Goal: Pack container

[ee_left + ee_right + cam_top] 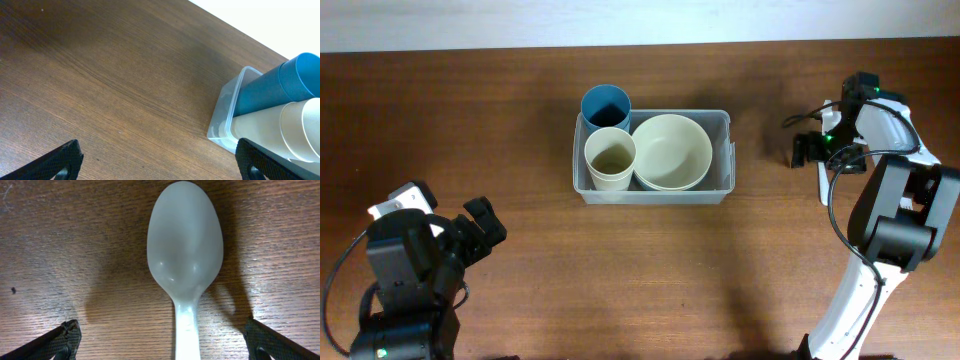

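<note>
The container [651, 196], a clear rectangular bin, stands mid-table and holds a blue cup [606, 105], a cream cup [610, 158] and a cream bowl [671, 150]. My left gripper [483, 226] rests open at the lower left, far from the bin. The left wrist view shows that gripper [160, 161] open over bare wood, with the container's corner [222, 122] and the blue cup [270, 87] ahead. My right gripper [807, 150] is to the right of the bin. In its wrist view a white plastic spoon [185, 265] lies on the wood, its handle running between the open jaws of the right gripper [164, 341], untouched.
The table is dark brown wood, with a pale wall edge along the back [620, 20]. The right arm's white base column [855, 300] rises at the lower right. The left arm's body [405, 270] fills the lower left corner.
</note>
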`<state>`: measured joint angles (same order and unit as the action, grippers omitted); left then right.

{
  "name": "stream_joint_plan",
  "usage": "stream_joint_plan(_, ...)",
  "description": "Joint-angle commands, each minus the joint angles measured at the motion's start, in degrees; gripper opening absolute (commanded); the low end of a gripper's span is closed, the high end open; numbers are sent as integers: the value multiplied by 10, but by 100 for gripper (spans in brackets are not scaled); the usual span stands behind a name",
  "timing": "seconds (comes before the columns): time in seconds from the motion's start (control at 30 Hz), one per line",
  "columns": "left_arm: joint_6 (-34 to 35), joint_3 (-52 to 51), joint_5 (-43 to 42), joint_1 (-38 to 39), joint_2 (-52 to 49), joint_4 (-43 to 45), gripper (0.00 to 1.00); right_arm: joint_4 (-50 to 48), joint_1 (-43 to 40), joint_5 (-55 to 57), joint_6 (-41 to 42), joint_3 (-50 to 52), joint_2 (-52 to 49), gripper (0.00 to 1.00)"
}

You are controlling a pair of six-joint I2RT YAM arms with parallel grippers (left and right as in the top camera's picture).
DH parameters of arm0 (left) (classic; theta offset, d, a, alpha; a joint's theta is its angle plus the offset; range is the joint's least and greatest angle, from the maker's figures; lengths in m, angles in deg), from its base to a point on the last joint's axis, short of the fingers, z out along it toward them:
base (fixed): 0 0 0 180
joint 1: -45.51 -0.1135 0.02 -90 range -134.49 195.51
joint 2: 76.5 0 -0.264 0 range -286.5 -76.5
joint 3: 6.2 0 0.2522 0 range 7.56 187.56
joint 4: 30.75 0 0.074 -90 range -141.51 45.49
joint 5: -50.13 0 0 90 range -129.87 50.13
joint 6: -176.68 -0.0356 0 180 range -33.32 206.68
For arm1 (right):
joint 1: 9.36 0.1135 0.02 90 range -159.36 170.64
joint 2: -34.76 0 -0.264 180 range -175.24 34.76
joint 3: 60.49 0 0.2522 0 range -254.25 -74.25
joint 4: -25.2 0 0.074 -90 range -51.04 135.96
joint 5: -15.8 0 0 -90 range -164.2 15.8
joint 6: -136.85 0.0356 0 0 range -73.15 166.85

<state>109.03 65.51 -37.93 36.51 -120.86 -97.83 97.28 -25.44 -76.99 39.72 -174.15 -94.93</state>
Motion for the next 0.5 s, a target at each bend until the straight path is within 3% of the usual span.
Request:
stream_joint_plan(0.0,6,-4,-2,-2,2,1,100,-2,-1,5,8,20,-12,86)
stream_joint_plan(0.03,6,-4,-2,-2,2,1,100,-1,-1,5,8,20,-12,74)
stream_joint_plan(0.1,6,-4,-2,-2,2,1,100,-1,-1,5,8,20,-12,63)
stream_joint_plan(0.47,6,-4,-2,-2,2,1,100,1,-1,12,21,20,-12,8)
